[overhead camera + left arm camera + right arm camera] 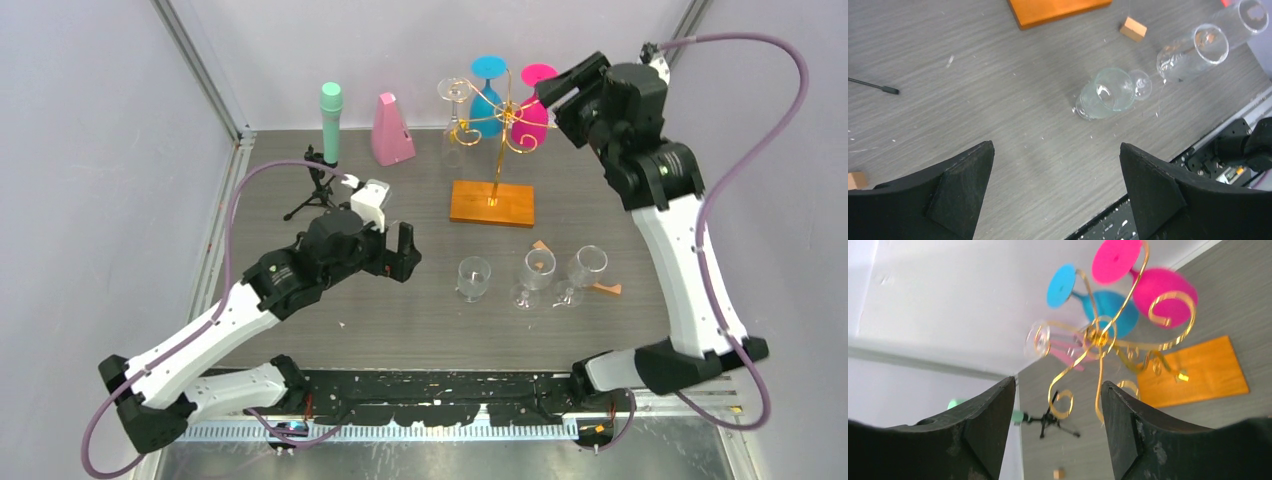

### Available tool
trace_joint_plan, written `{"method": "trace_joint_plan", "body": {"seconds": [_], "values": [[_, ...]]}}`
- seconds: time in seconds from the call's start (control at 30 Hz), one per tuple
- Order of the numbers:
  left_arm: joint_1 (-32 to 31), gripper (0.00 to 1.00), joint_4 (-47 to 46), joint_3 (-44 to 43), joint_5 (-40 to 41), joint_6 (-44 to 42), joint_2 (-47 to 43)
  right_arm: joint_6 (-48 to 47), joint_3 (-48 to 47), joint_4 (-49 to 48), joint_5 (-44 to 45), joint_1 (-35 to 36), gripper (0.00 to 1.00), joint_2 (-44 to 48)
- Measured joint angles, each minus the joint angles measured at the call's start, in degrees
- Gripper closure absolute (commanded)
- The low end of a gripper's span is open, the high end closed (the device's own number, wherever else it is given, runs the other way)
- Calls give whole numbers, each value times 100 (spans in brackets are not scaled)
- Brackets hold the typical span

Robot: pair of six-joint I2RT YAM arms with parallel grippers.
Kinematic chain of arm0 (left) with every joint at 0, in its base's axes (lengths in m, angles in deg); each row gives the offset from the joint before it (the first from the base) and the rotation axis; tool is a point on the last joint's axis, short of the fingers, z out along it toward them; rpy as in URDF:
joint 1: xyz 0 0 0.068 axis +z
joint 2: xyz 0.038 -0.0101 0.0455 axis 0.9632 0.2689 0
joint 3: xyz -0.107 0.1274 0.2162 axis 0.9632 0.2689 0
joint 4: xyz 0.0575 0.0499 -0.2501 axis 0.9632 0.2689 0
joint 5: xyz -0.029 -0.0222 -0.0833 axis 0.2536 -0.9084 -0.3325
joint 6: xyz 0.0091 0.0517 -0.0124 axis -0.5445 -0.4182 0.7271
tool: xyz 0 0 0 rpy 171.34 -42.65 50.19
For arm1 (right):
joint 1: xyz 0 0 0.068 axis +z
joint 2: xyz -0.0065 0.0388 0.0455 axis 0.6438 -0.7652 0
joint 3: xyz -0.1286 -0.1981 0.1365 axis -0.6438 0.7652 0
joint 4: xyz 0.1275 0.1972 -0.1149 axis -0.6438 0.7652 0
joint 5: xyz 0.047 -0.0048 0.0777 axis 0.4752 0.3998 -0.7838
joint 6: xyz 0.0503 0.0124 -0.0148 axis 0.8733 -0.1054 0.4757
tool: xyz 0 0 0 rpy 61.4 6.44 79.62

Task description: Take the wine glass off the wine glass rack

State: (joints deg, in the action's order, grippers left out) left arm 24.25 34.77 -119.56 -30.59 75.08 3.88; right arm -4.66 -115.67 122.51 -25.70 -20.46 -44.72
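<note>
Hovering over the near left of the table (pixel 400 325), my left gripper (pixel 398 252) has its jaws spread as wide as they go, with nothing between them. In my left wrist view the two black fingers (pixel 963 190) frame bare grey wood grain and a strip of the black rail.

Just past them, to the right, three glasses stand in a row on the table: the left clear glass (pixel 473 278), the middle clear glass (pixel 535 275) and the right clear glass (pixel 585 270). One small wooden block (pixel 541 246) lies just behind the middle one. A second wooden block (pixel 607 289) lies just beside the foot of the right one.

Further back stands the wine glass rack (pixel 497 150), its orange-brown base (pixel 491 203) flat on the table and its slim gold pole upright. Three glasses hang upside down from its curled arms: a clear wine glass (pixel 455 110) on the left, a blue wine glass (pixel 487 98) behind the pole, and a pink wine glass (pixel 535 115) on the right.

My right gripper (pixel 558 92) is raised level with the top of the rack, just beside the pink wine glass. Its jaws stand apart and grasp nothing. In my right wrist view the gold curls show in the gap between the fingers (pixel 1128 425), beyond their tips.

At the back left sit a pink pyramid-shaped object (pixel 391 130) and a mint-green cylinder (pixel 330 115) upright on a small black tripod (pixel 315 190).
</note>
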Motion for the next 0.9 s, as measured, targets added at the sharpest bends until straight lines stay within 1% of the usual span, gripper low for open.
{"method": "trace_joint_plan", "body": {"seconds": [0.1,0.17,0.23,0.27,0.3,0.33,0.37,0.43,0.5,0.6,0.73,0.8,0.83,0.9], "values": [[4,0,-146,166,299,-140,-306,-20,-492,-48,9,-398,34,-654],[11,0,-240,260,511,-258,-413,-22,-743,-105,-81,-804,34,-1106],[31,0,-323,358,708,-348,-459,-13,-811,-186,-260,-1163,38,-1445],[31,0,-365,411,798,-393,-463,13,-817,-214,-452,-1263,43,-1631],[33,0,-389,468,861,-413,-463,15,-817,-223,-544,-1432,51,-1711],[37,0,-422,531,907,-426,-463,31,-820,-232,-734,-1596,55,-1838],[39,0,-481,610,949,-428,-463,57,-822,-254,-940,-1744,62,-1945],[42,0,-546,726,994,-422,-437,125,-826,-310,-1305,-2004,67,-2116],[42,0,-588,761,1010,-411,-356,168,-828,-398,-1598,-2186,69,-2245],[42,0,-693,758,1010,-387,-149,184,-892,-553,-1930,-2400,70,-2404],[42,0,-706,758,999,-356,85,186,-968,-820,-2249,-2450,72,-2498],[42,0,-706,758,992,-321,125,192,-1001,-968,-2415,-2450,66,-2529],[42,0,-704,758,992,-302,129,212,-1016,-1027,-2492,-2450,61,-2544],[42,0,-706,758,992,-278,129,260,-1058,-1156,-2682,-2450,57,-2590]]}}
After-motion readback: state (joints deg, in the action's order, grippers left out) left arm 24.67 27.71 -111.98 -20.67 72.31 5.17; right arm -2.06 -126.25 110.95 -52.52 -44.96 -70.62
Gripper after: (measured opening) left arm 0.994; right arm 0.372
